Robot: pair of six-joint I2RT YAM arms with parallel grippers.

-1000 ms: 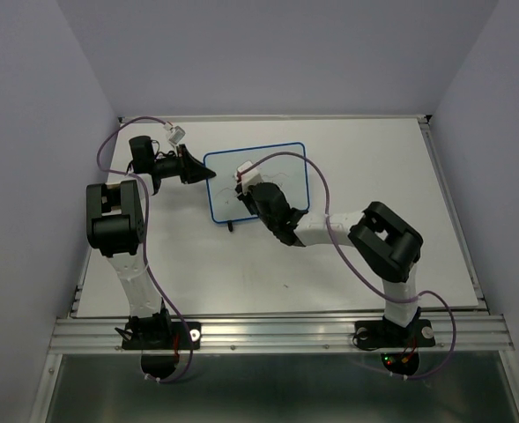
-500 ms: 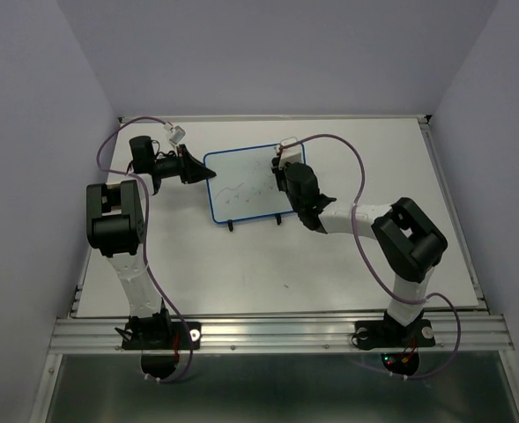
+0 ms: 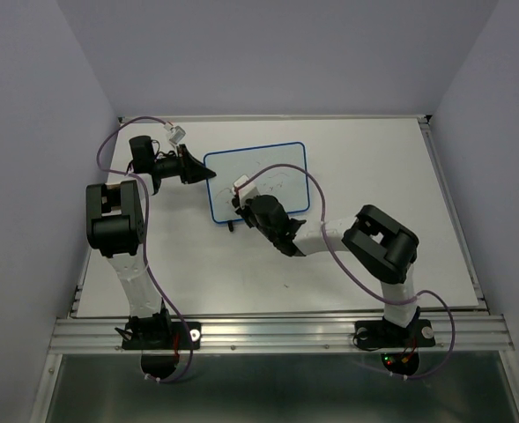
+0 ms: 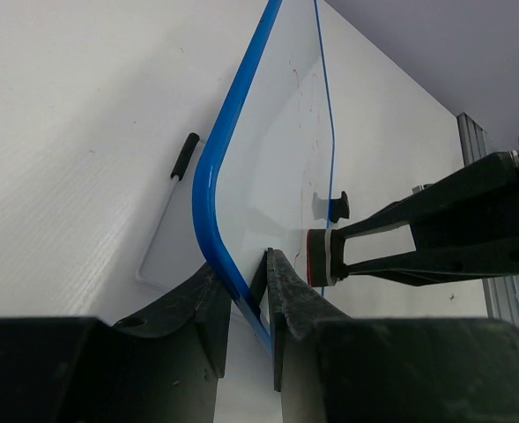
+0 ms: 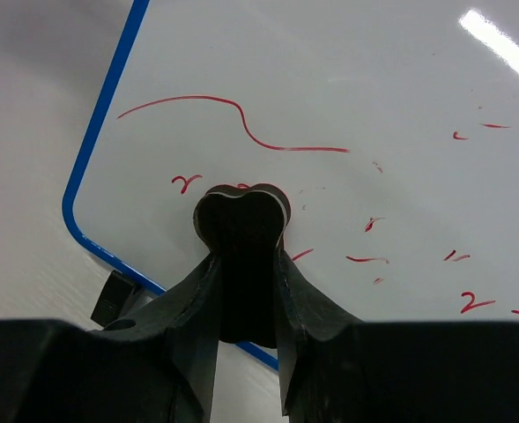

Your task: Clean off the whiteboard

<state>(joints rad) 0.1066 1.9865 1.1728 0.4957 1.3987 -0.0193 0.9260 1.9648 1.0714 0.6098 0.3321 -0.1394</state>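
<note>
The whiteboard with its blue rim stands on two black feet at the table's middle back. Red scribbles show on its face in the right wrist view. My left gripper is shut on the board's left rim. My right gripper is shut on a small black eraser pressed against the board's lower left part. The eraser's red and white face also shows in the left wrist view, against the board.
The white table has a metal rail along its near edge. A black board foot sits by the board's lower left corner. Grey walls close in left, right and back.
My right gripper with the eraser swept from the board's left part to its right edge, then back to the lower left. The left gripper has stayed on the rim.
</note>
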